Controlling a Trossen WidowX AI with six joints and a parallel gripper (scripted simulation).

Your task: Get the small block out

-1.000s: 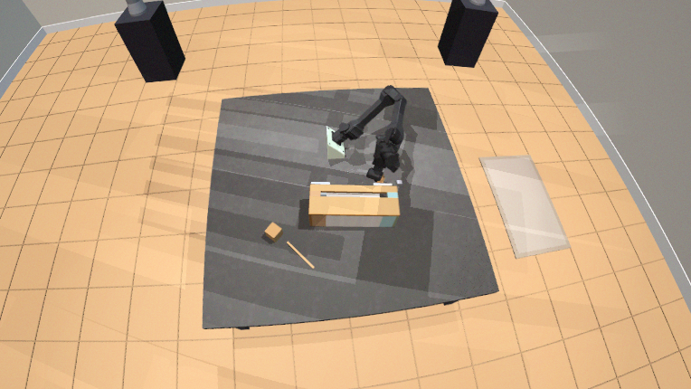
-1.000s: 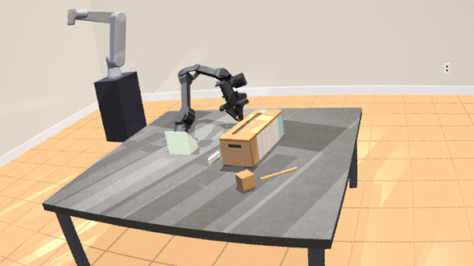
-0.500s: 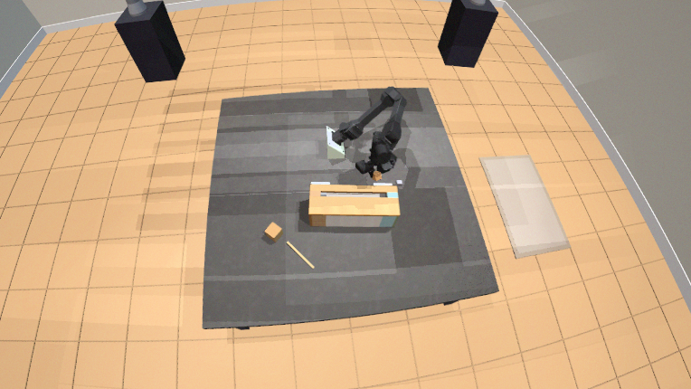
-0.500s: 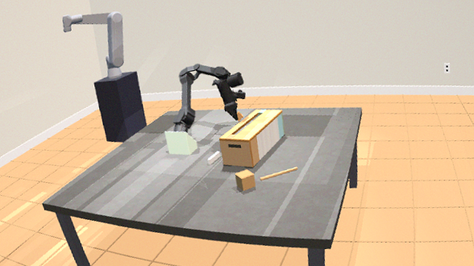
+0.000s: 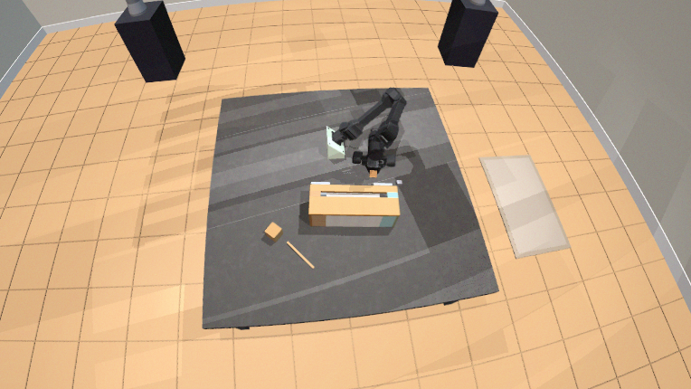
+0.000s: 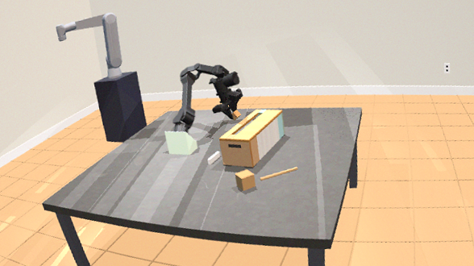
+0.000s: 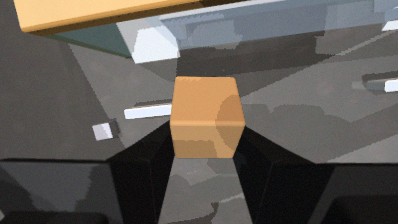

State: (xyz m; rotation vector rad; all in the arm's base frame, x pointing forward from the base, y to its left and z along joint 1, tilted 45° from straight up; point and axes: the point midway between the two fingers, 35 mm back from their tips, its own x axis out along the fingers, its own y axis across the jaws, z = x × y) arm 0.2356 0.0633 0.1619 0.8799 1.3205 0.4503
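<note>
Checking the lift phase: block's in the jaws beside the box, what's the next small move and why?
Probably raise the gripper a little further and away from the box, then hold still. The small block sits clamped between the fingers, off the table, but in the exterior view it hangs close by the box's top edge, not yet well clear.

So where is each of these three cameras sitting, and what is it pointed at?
Top: high overhead, looking down at the table; the whole arm shows.
Exterior: off one table corner, looking across at the box; the whole arm shows, raised.
Wrist: on the arm, looking past two dark fingers at the gripped small block.
Shared: all three show that block held in the gripper beside the box.
</note>
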